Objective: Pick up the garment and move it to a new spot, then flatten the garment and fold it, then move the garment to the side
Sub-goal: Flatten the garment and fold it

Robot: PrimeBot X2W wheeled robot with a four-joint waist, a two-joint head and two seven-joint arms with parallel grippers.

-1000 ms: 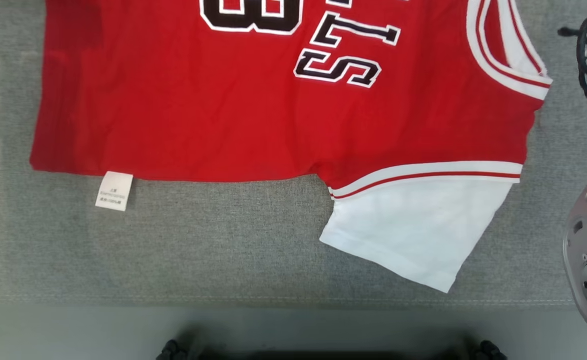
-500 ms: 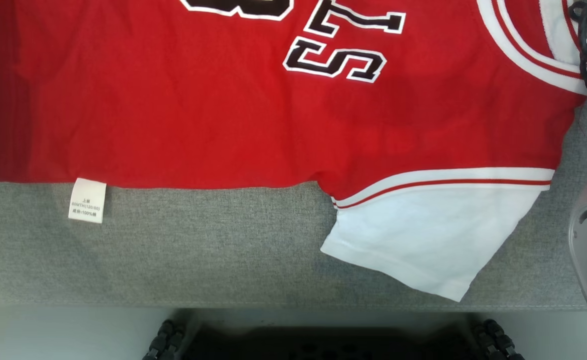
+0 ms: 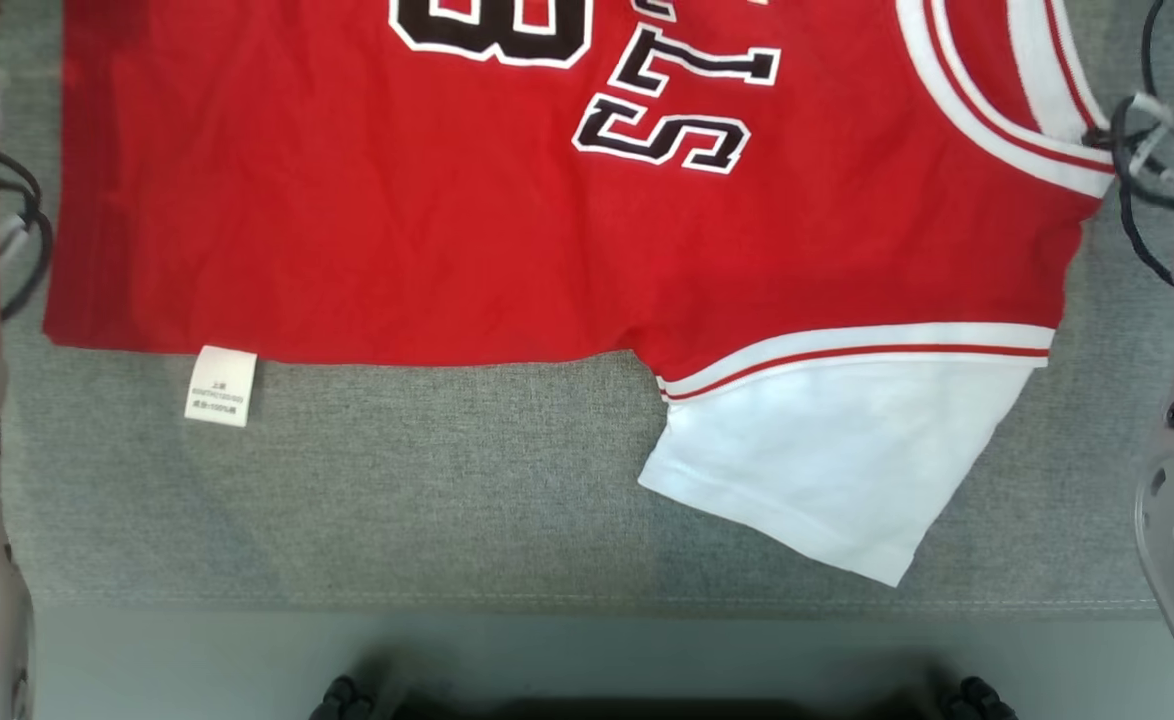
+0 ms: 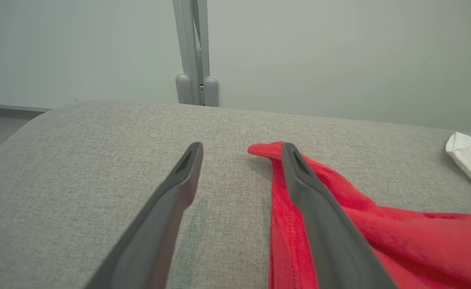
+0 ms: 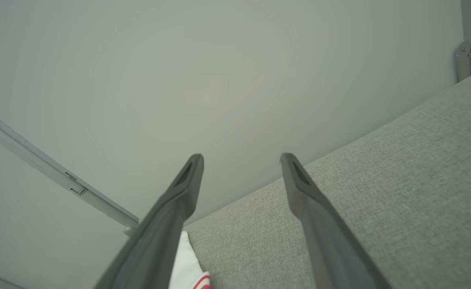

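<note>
red garment [image 3: 447, 220] lying flat on a grey padded surface [image 3: 447, 480], left gripper [image 4: 241, 147] and right gripper [image 5: 241, 158] both released.
the garment covers the far part of the surface, with black and white lettering, a white sleeve [image 3: 837, 460] angled toward the near edge and a white label [image 3: 220, 386] at its hem. the left gripper's fingers are spread apart over a red corner, nothing between them. the right gripper's fingers are spread above the surface, empty.
</note>
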